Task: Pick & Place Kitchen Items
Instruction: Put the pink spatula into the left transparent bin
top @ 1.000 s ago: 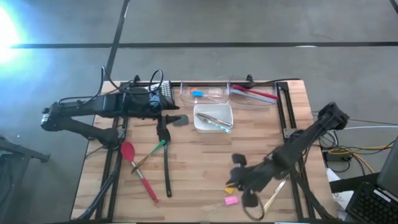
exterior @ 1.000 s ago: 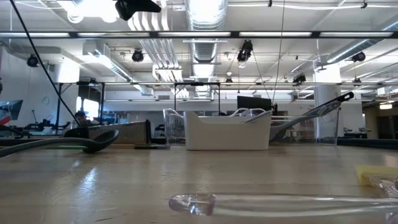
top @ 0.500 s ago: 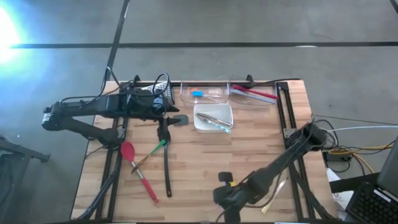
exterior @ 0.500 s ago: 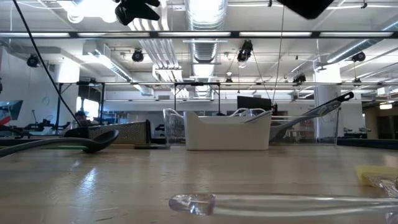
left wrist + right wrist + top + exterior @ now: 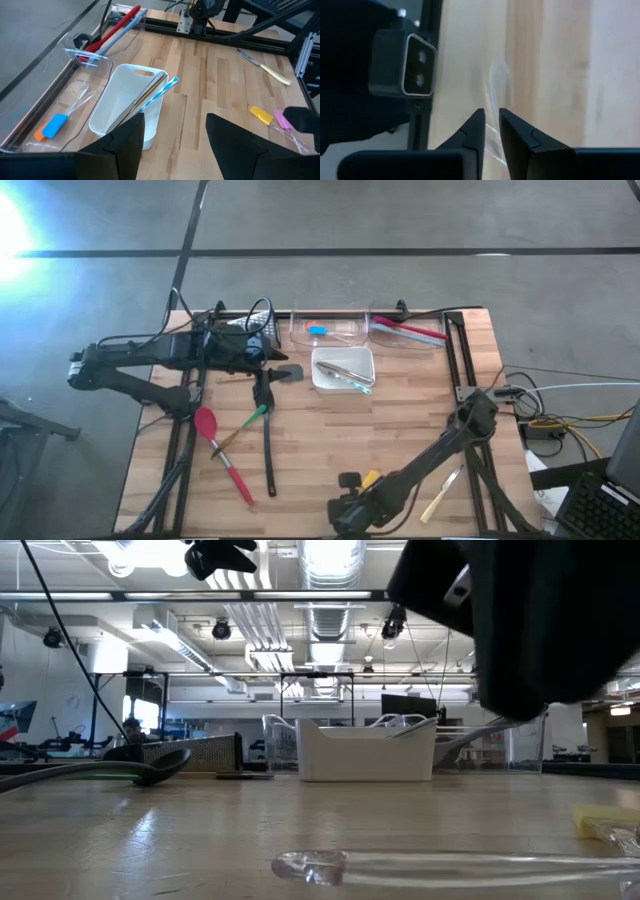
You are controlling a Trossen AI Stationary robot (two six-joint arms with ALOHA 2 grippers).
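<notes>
My right gripper (image 5: 346, 512) (image 5: 491, 112) hangs low over the table's near edge, pointing steeply down, fingers a narrow gap apart. Under it a clear-handled utensil (image 5: 440, 865) lies flat on the wood, untouched. A yellow piece (image 5: 370, 478) and a pink piece (image 5: 281, 119) lie beside that arm. A red spatula (image 5: 222, 452), a green-handled stick (image 5: 252, 420) and a long black spoon (image 5: 268, 445) lie flat at the left. My left gripper (image 5: 175, 145) waits open high at the far left, holding nothing.
A white tray (image 5: 322, 380) with utensils stands mid-table; behind it are two clear bins (image 5: 300, 338), (image 5: 375, 338). A steel grater (image 5: 262, 330) sits under the left arm. A cream-handled knife (image 5: 440, 500) lies at the near right. A grey camera box (image 5: 402, 65) stands at the near edge.
My right gripper has swung toward the table's left and near edge and come down, tipping to point more steeply at the wood; it now fills the low view's upper right. Nothing on the table has moved.
</notes>
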